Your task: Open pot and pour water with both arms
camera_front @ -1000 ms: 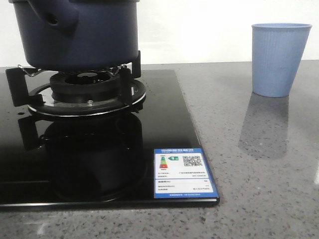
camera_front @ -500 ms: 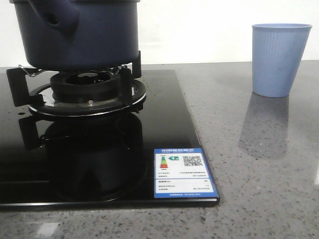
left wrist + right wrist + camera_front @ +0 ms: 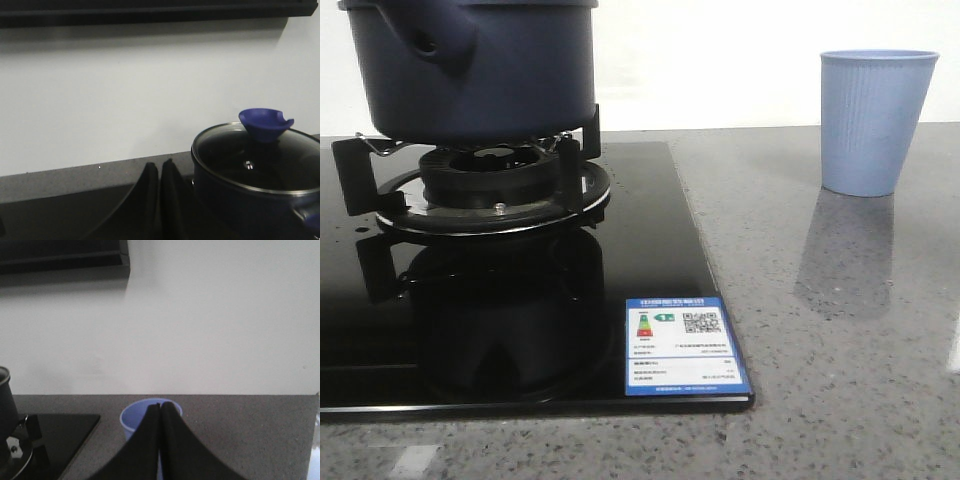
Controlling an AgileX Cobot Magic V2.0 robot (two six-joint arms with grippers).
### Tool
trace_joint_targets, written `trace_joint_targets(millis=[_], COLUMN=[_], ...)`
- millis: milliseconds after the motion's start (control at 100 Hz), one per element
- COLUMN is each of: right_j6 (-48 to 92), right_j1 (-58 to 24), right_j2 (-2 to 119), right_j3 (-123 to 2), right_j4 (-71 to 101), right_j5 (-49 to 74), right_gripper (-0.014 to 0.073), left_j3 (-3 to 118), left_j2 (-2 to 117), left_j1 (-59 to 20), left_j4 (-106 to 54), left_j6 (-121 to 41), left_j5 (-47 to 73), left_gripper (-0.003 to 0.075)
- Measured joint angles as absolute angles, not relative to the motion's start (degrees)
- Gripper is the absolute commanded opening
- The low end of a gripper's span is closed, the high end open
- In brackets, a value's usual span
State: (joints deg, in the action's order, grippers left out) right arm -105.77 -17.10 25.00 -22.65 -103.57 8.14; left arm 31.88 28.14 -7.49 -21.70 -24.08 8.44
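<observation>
Fingers (image 3: pixel 150 200) of the left gripper (image 3: pixel 160 172) are pressed together with no gap and nothing between them; the right gripper (image 3: pixel 159 410) is closed the same way, also empty. Neither arm shows in the front view.

The pot (image 3: pixel 470 65) sits on the burner's black supports (image 3: pixel 485 185) at about 10 o'clock on the table, on the glass cooktop (image 3: pixel 650 250). Its glass lid (image 3: pixel 255 160) is on, with a blue knob (image 3: pixel 265 124) on top, and its stubby handle (image 3: pixel 435 40) points toward the camera. The light blue cup (image 3: pixel 875 120) stands well apart at about 2 o'clock on the grey counter (image 3: pixel 840 380).

Risks, as I judge them:
1. Both jaws are shut, so a descent on the knob or handle without opening first would push rather than grasp, and could skid the pot on its supports.
2. The knob's flared, notched shape looks easy to pinch off-centre; the lid could tilt or slip.
3. The cup looks light, so a heavy pour or a nudge could topple it.
4. Water level is not visible, so spill risk during the carry cannot be gauged.
</observation>
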Motion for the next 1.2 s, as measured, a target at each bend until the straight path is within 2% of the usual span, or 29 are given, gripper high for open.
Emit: trace_joint_targets(millis=[210,370,1200], right_j6=[-105.6,-105.5,-105.7], right_j1=[-17.1,-17.0,-17.0], right_j2=[14.9,12.9,12.9], right_j3=[-13.0,-8.7,-8.4], right_j4=[-103.6,-103.6,-103.6], right_j5=[9.9,9.6,9.3], right_gripper=[-0.0066,-0.0066,-0.0066], left_j3=[19.6,15.0,14.3], left_j2=[12.5,5.8,4.2], left_j1=[-7.5,-7.5,-7.5], left_j4=[-24.8,-25.7,-26.9], left_j6=[-24.1,-24.2,-24.2], left_j5=[8.0,9.6,10.1], left_gripper=[-0.0019,-0.0019,-0.0019])
